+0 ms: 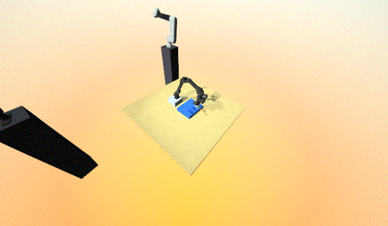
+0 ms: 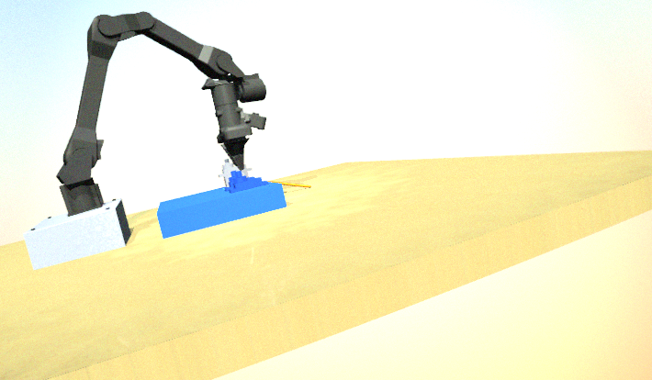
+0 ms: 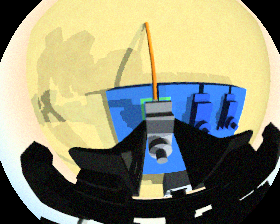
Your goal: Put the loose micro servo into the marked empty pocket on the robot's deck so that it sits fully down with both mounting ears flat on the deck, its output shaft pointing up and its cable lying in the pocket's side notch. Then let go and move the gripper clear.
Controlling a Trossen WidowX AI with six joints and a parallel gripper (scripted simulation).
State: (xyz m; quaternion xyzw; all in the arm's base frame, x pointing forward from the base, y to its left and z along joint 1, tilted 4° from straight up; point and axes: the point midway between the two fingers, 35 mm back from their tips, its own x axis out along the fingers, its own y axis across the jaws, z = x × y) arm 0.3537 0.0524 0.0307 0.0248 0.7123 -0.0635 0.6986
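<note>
The grey loose servo (image 2: pixel 227 175) (image 3: pixel 159 125) is held upright between the fingertips of my gripper (image 1: pixel 197 103) (image 2: pixel 241 167) (image 3: pixel 159 123), which is shut on it. Its output shaft (image 3: pixel 162 156) points up. It is over the marked pocket of the blue deck (image 1: pixel 183 107) (image 2: pixel 215 212) (image 3: pixel 182 106); a bit of the pocket's green outline (image 3: pixel 145 102) shows beyond its far end. In the exterior view its ears look above the deck, and its lower body is hidden. The orange cable (image 2: pixel 295 184) (image 3: pixel 152 60) runs out over the deck's far edge; whether it lies in the notch is unclear.
Two blue servos (image 3: pixel 202 111) (image 3: pixel 230 110) sit on the deck beside the marked pocket, at the right in the wrist view. The arm's white base block (image 1: pixel 175 100) (image 2: pixel 77 240) stands to the left of the deck in the exterior view. Black pillars (image 1: pixel 170 64) (image 1: pixel 43 143) stand beyond the table.
</note>
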